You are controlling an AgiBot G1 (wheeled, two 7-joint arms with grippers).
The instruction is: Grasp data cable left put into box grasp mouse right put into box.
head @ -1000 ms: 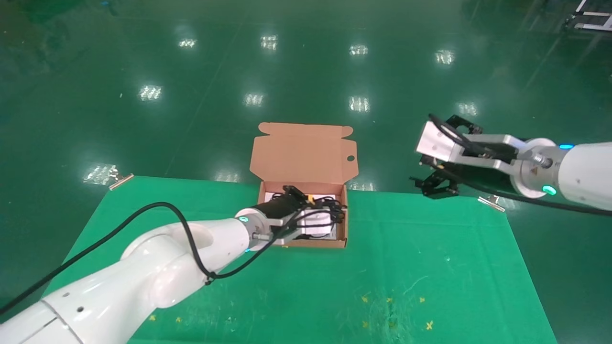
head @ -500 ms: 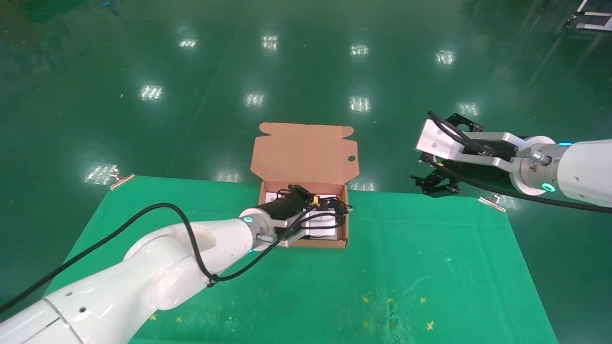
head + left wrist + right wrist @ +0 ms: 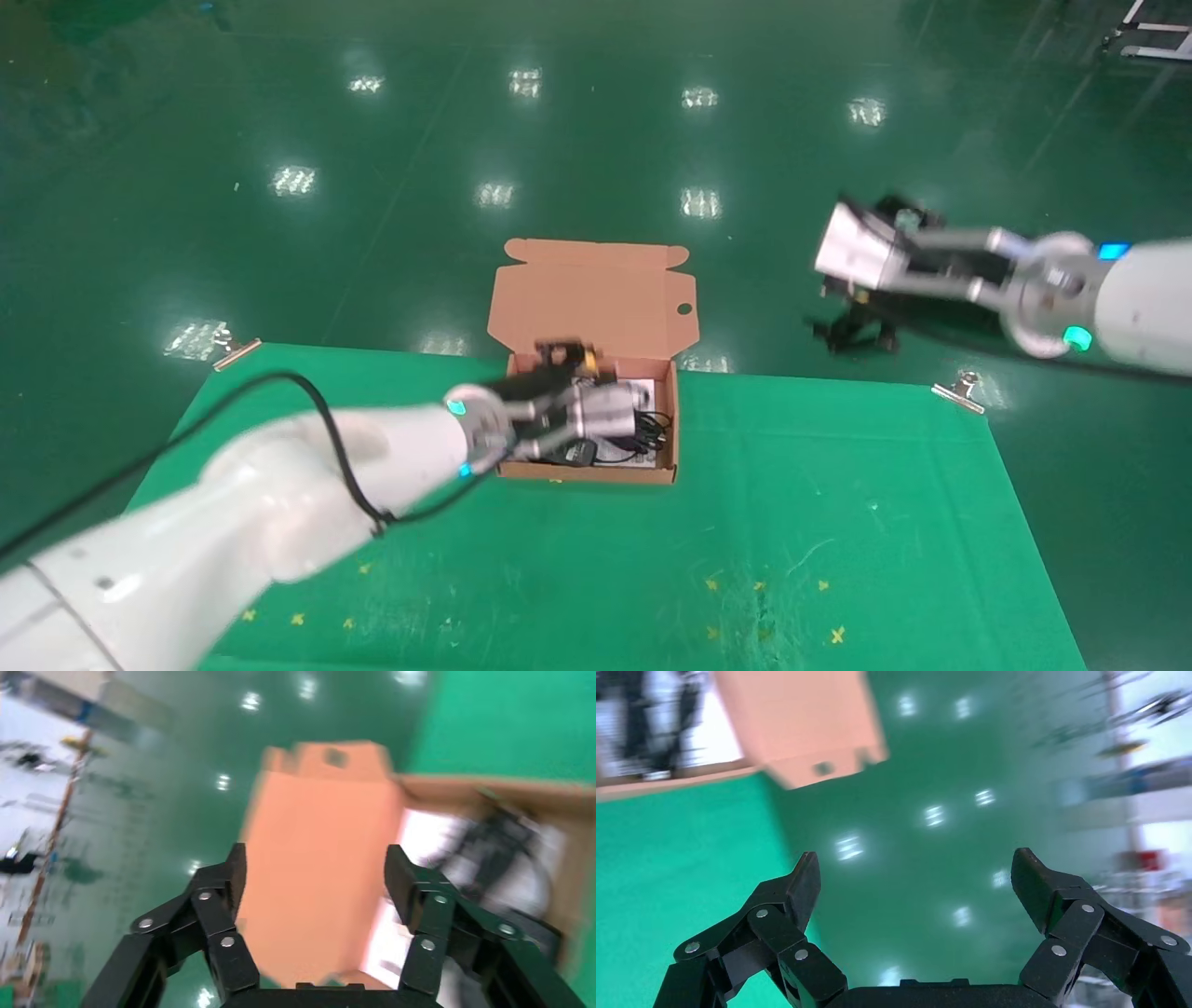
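Observation:
The box (image 3: 585, 472) stands open at the mat's far middle, its flap lid (image 3: 591, 291) tipped back. A black tangle of data cable (image 3: 650, 428) lies on the white sheet inside, at the right end. A dark lump (image 3: 573, 454) by the near wall may be the mouse; I cannot tell. My left gripper (image 3: 557, 359) hovers over the box's left half, open and empty. In the left wrist view the left gripper (image 3: 313, 871) frames the lid (image 3: 316, 846), with the cable (image 3: 502, 846) off to one side. My right gripper (image 3: 852, 331) hangs open beyond the mat's far right edge.
A green mat (image 3: 838, 522) covers the table, clipped at the far corners (image 3: 959, 390) (image 3: 233, 352). Glossy green floor (image 3: 466, 140) lies beyond. The right wrist view shows the right gripper (image 3: 916, 874) over floor, with the box (image 3: 800, 720) far off.
My left gripper has lifted above the box, leaving the cable lying inside. The right arm has risen a little.

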